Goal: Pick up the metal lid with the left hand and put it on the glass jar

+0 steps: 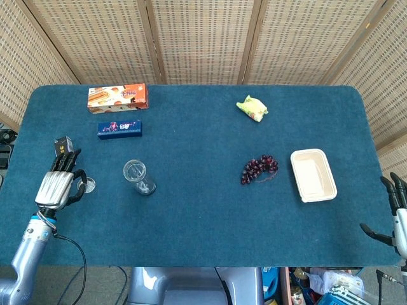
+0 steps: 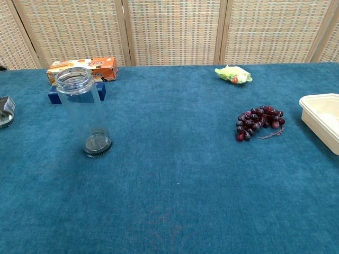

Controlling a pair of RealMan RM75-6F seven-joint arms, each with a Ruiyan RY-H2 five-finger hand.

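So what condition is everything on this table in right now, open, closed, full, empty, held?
glass jar: upright, open, empty, no lid on
metal lid: held by the left hand, off the jar
left hand: fingers curled around the lid
right hand: holding nothing, fingers apart
white tray: empty
orange box: closed, lying flat
grapes: loose on the cloth
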